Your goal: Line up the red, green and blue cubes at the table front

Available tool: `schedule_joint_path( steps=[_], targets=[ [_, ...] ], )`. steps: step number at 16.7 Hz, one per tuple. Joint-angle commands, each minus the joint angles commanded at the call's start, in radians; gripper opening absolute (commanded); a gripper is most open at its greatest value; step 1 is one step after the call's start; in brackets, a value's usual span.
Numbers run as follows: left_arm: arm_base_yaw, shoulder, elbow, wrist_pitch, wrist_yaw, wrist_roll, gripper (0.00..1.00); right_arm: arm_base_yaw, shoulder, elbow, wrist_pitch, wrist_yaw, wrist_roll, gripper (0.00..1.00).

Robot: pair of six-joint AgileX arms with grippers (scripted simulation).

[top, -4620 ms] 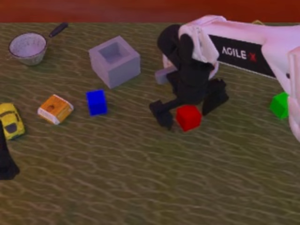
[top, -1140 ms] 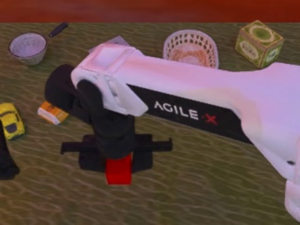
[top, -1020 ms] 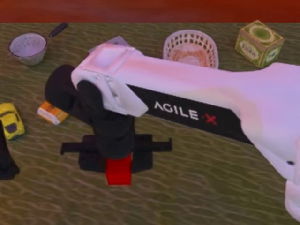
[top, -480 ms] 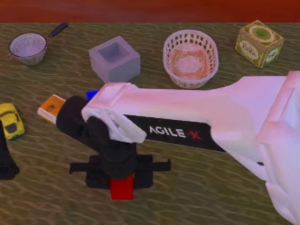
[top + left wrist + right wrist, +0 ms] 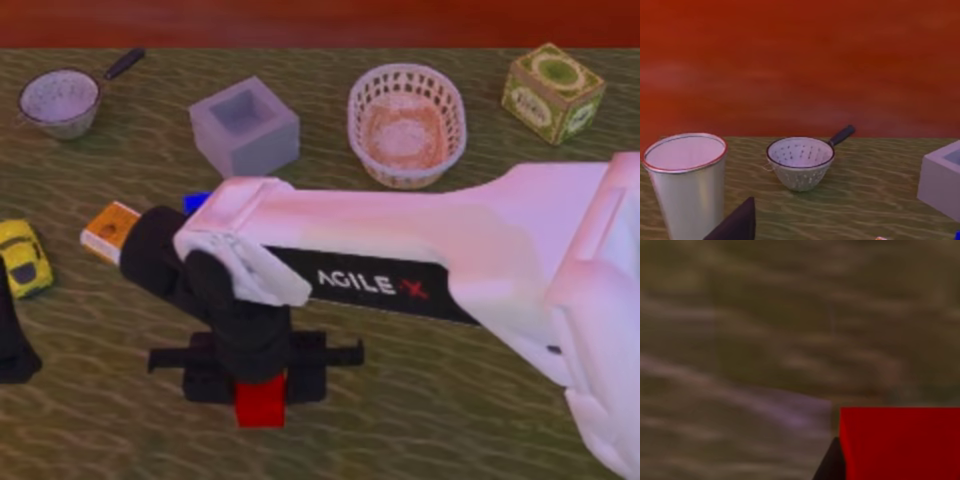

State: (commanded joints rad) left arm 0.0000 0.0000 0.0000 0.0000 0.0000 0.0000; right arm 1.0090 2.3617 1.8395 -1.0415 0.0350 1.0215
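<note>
My right gripper (image 5: 259, 392) is shut on the red cube (image 5: 260, 408), low over the table (image 5: 430, 425) near its front, left of centre. In the right wrist view the red cube (image 5: 900, 442) fills one corner with a dark finger (image 5: 831, 466) against its side. Only a sliver of the blue cube (image 5: 196, 201) shows behind the right arm; its edge (image 5: 958, 235) also peeks into the left wrist view. The green cube is hidden. My left gripper (image 5: 12, 345) is parked at the left edge, open.
A hollow grey block (image 5: 244, 126), a white basket (image 5: 406, 124) and a green-and-cream box (image 5: 554, 92) stand at the back. A colander (image 5: 60, 100), an orange-and-white box (image 5: 108, 230) and a yellow toy car (image 5: 24, 257) sit at the left. A metal cup (image 5: 687, 182) shows in the left wrist view.
My right arm has carried the red cube from the table's middle to the front left. In the last second it dropped toward the front edge, uncovering the grey block; the last half second shows almost no motion.
</note>
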Motion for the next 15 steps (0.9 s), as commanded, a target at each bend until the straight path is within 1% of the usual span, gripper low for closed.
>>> schedule_joint_path(
  steps=[8, 9, 15],
  targets=[
    [0.000, 0.000, 0.000, 0.000, 0.000, 0.000, 1.00, 0.000, 0.000, 0.000, 0.000, 0.000, 0.000, 0.98],
    [0.000, 0.000, 0.000, 0.000, 0.000, 0.000, 1.00, 0.000, 0.000, 0.000, 0.000, 0.000, 0.000, 1.00],
    [0.000, 0.000, 0.000, 0.000, 0.000, 0.000, 1.00, 0.000, 0.000, 0.000, 0.000, 0.000, 0.000, 1.00]
  ],
)
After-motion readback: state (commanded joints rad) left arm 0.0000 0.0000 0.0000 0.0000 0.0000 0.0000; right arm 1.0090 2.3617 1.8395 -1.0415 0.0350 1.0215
